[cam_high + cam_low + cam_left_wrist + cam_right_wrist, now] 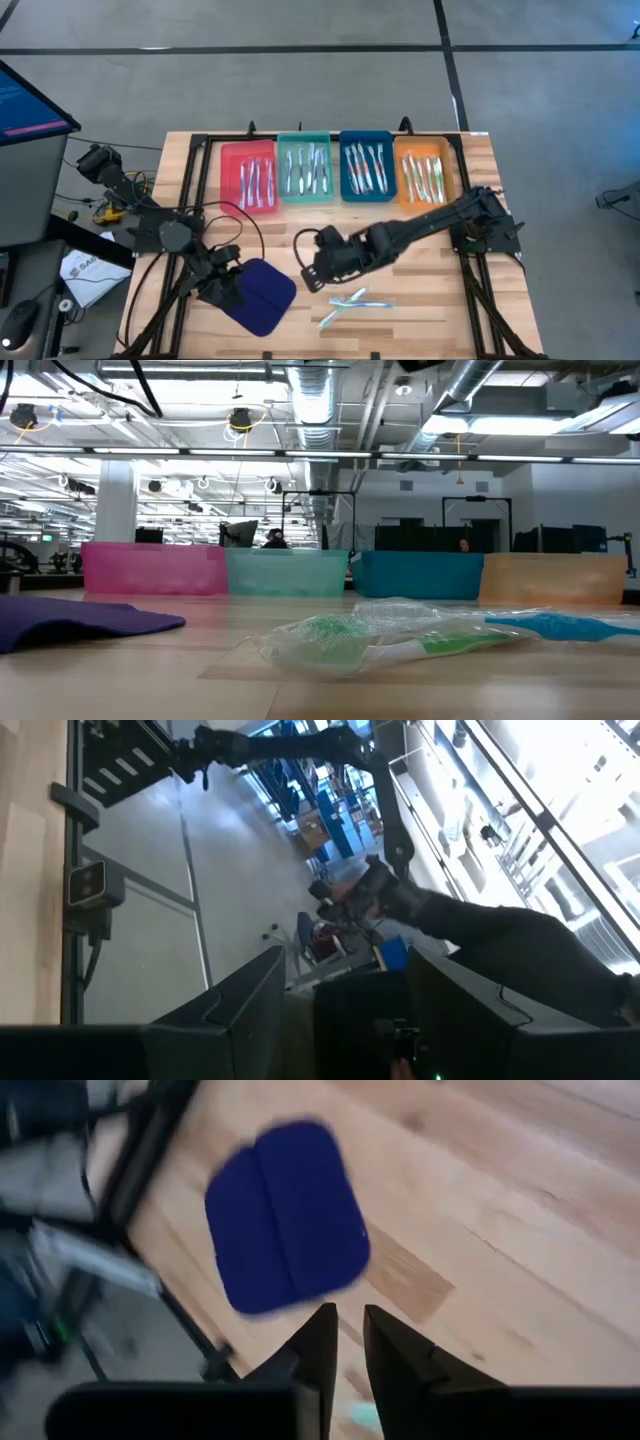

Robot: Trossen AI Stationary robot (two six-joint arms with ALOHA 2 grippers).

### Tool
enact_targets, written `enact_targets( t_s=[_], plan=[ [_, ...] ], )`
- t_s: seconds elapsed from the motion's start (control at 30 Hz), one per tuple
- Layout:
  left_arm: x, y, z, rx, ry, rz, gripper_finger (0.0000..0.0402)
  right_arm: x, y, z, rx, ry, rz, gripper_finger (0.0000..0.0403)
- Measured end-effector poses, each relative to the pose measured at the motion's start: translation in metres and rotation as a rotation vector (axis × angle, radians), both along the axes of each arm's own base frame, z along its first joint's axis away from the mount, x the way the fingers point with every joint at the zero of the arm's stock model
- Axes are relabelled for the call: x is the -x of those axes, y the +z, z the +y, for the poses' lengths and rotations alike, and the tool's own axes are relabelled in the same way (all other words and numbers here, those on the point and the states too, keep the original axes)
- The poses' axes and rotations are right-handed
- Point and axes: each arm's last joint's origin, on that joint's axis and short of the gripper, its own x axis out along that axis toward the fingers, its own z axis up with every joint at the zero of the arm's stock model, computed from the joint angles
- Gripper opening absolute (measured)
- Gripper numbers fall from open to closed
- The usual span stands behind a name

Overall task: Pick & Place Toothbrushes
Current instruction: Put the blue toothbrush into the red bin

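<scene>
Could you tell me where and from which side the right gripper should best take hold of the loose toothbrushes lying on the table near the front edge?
The toothbrushes lie flat on the bare wood, crossing each other, with nothing beside them. Probably best to come straight down from above and grip one thin handle at its middle, fingers across its width, away from the crossing point. The right gripper hangs close by, beside the blue pad.

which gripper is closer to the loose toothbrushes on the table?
Right. The right gripper hovers just beside the loose toothbrushes, toward the trays. The left gripper is farther off, across the dark blue pad.
</scene>
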Motion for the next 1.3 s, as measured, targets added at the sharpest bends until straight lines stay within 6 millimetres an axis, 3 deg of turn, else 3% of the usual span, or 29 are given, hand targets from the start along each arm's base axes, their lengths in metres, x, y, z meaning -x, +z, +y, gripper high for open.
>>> enact_targets(
  t_s=[0.23, 0.4, 0.57, 1.3],
  plan=[
    [0.000, 0.000, 0.000, 0.001, 0.057, -0.004, 0.0204, 0.016, -0.007, 0.040, -0.163, -0.375, -0.110, 0.0038],
    [-0.001, 0.001, 0.001, 0.006, 0.098, -0.006, 0.0204, 0.033, -0.020, 0.067, -0.237, -0.418, -0.087, 0.0032],
    [-0.001, 0.001, 0.001, 0.010, 0.103, -0.011, 0.0204, 0.043, -0.023, 0.081, -0.286, -0.474, -0.096, 0.0033],
    [-0.003, 0.001, 0.003, 0.012, 0.187, -0.009, 0.0204, 0.041, -0.022, 0.080, -0.162, -0.372, -0.135, 0.0033]
  ],
)
